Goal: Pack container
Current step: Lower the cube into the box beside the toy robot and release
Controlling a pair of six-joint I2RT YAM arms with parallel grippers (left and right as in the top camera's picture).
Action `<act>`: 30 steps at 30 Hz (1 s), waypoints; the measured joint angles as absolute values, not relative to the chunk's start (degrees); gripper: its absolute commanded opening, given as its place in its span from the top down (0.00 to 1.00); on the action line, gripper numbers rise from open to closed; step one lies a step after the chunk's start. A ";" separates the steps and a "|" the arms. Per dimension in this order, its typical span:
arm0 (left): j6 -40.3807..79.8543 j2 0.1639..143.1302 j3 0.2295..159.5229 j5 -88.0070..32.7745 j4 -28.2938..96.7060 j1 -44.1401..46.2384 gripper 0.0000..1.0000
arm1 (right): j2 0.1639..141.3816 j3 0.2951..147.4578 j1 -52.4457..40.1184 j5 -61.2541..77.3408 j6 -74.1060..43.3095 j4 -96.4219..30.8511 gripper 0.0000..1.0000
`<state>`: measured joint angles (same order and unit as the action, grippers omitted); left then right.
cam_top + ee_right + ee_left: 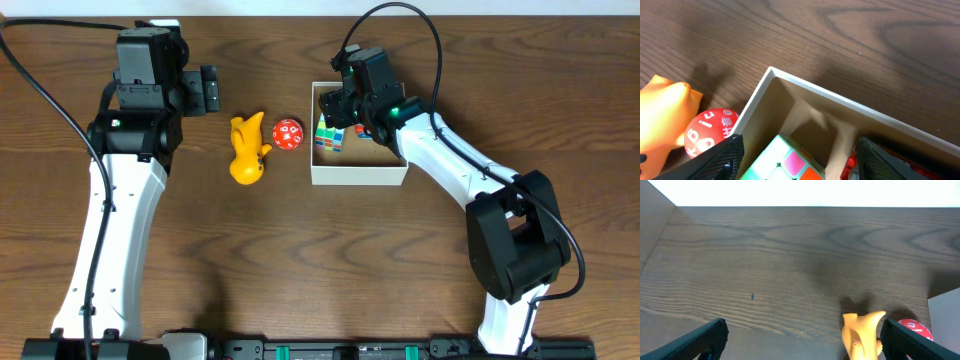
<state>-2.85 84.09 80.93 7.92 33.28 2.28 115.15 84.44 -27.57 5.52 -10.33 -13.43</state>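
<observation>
The container [358, 176] is a shallow white cardboard box with a tan inside, right of centre on the table. In it lie a multicoloured puzzle cube [329, 137] and a small red toy [850, 162], partly hidden. My right gripper [345, 105] hovers open over the box's back left corner; in the right wrist view its fingers [800, 167] straddle the cube [785, 160] without touching it. A yellow rubber toy [247, 150] and a red ball lie on the table left of the box. My left gripper [210, 90] is open and empty, behind the yellow toy [862, 332].
The left wrist view shows bare wood table, the red ball [917, 327] and a corner of the box [945, 315] at the right edge. The right wrist view shows the box's wall [840, 102], the ball [707, 130] and the yellow toy [662, 110] outside it.
</observation>
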 measured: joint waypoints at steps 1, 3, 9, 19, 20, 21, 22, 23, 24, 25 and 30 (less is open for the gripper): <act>-2.85 84.09 80.93 7.92 33.28 2.28 0.02 | 115.15 84.44 -27.57 5.52 -10.31 -13.45 0.30; -2.85 84.09 80.93 7.92 33.28 2.28 0.02 | 115.15 84.44 -27.57 5.34 -10.26 -13.45 0.32; -2.85 84.09 80.93 7.92 33.28 2.28 0.02 | 115.15 84.53 -27.57 5.32 -10.11 -16.69 0.50; -2.85 84.09 80.93 7.92 33.28 2.28 0.02 | 113.08 84.60 -27.57 9.63 -9.93 -27.22 0.99; -2.85 84.09 80.93 7.94 33.28 2.28 0.02 | 112.46 84.60 -27.57 10.07 -9.93 -27.49 0.99; -2.85 84.09 80.93 7.92 33.28 2.28 0.02 | 111.72 84.60 -27.57 10.63 -9.91 -27.66 0.99; -2.85 84.09 80.93 7.92 33.28 2.28 0.02 | 110.89 84.60 -27.57 11.16 -9.91 -27.83 0.99; -2.85 84.09 80.93 7.92 33.28 2.28 0.02 | 110.30 84.60 -27.57 11.62 -9.91 -28.01 0.99; -2.85 84.09 80.93 7.92 33.28 2.28 0.02 | 109.58 84.62 -27.57 12.34 -9.93 -28.45 0.99; -2.85 84.09 80.93 7.92 33.28 2.28 0.02 | 109.16 84.62 -27.57 12.93 -9.89 -29.06 0.99; -2.85 84.09 80.93 7.94 33.28 2.28 0.02 | 108.79 84.71 -27.62 15.92 -8.25 -35.70 0.99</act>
<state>-2.85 84.09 80.93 7.94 33.28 2.28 108.79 84.71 -27.62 15.92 -8.25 -35.70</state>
